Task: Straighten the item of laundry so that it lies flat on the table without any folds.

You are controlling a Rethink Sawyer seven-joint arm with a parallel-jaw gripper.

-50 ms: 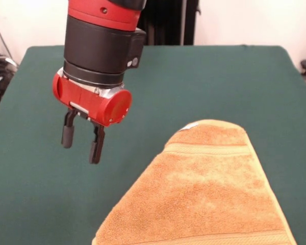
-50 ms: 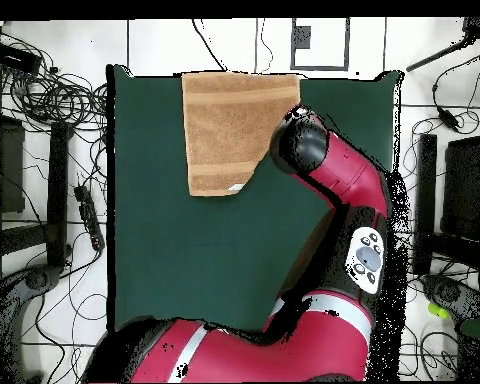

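Orange-tan towel (image 1: 204,199) lies at the tabletop (image 1: 204,81) edge, one corner tucked under by its white tag. Fingers (image 1: 67,135) hang spread and empty above bare cloth, just beside that fold. Best play, I'd say: pinch the tucked corner low and draw it outward. Count: one towel, one gripper (image 1: 81,144).

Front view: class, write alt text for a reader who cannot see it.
An orange-tan towel lies on the green table, narrowing toward its far end. To its left the end effector hangs open above bare cloth, holding nothing.
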